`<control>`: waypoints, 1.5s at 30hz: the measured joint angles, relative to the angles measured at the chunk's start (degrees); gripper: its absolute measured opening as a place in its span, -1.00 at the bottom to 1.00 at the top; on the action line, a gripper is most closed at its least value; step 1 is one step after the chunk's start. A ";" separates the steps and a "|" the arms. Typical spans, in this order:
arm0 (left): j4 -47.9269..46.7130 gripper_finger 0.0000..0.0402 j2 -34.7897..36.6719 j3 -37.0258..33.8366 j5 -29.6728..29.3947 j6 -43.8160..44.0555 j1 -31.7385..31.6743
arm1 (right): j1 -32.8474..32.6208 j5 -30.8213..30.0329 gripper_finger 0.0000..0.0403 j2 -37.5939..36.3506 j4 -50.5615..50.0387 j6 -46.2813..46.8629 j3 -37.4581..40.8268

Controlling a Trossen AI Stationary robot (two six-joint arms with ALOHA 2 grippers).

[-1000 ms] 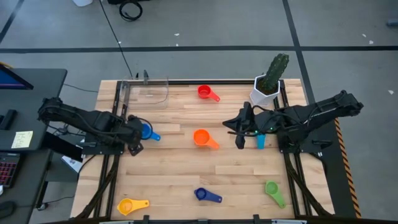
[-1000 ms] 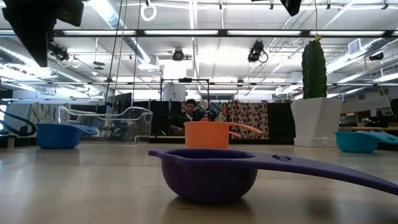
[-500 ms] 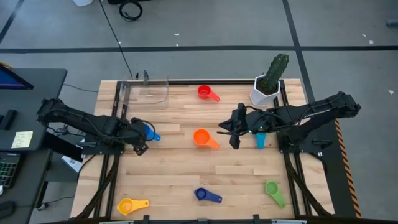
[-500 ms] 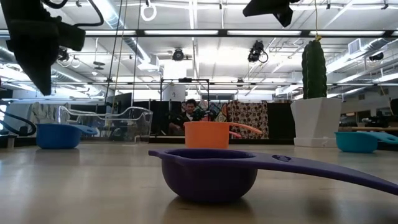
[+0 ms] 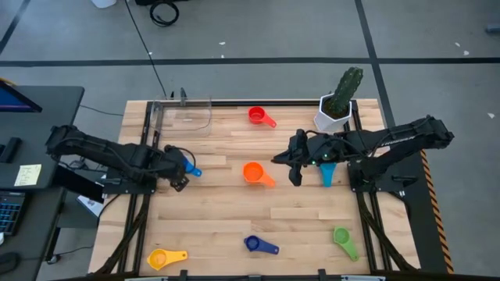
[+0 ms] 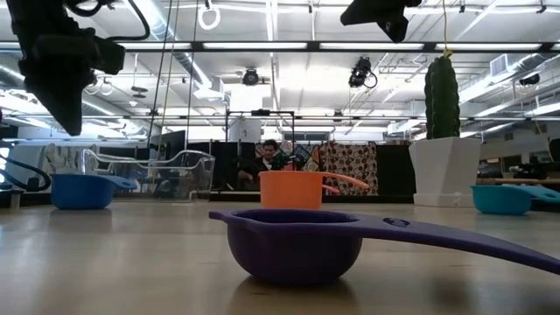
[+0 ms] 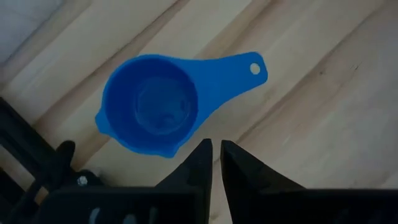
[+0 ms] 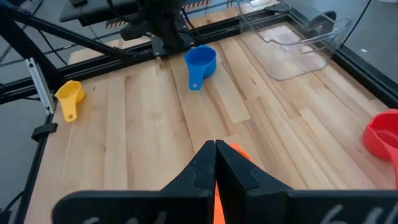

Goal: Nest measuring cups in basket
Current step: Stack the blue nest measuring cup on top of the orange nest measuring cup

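Over the wooden plank surface we see both arms little changed from half a second ago. Our left tool has crept slightly nearer, its fingers almost shut on nothing beside the glossy round blue cup. Our right tool stays closed and empty above the orange cup. At the far left corner sits the clear, round-cornered basket, empty. Red, yellow, dark blue, green and light blue cups lie scattered.
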State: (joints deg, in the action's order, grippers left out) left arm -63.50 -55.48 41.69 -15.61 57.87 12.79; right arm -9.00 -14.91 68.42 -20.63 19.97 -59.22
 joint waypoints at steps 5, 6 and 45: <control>2.39 -0.81 0.01 -2.51 2.29 -0.69 -2.46 | 0.63 0.02 -0.94 0.00 0.30 -0.13 0.00; 3.42 -0.81 0.00 -3.46 3.19 -1.46 -2.83 | 0.73 0.02 -0.94 0.00 0.40 -0.15 0.00; 8.98 -0.57 0.00 -5.64 8.84 -20.56 -3.99 | 0.95 0.02 -0.94 -0.02 0.38 -0.61 0.02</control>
State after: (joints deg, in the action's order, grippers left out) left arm -54.52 -55.48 36.05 -6.77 37.31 8.80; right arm -8.05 -14.90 68.40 -20.25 19.35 -59.20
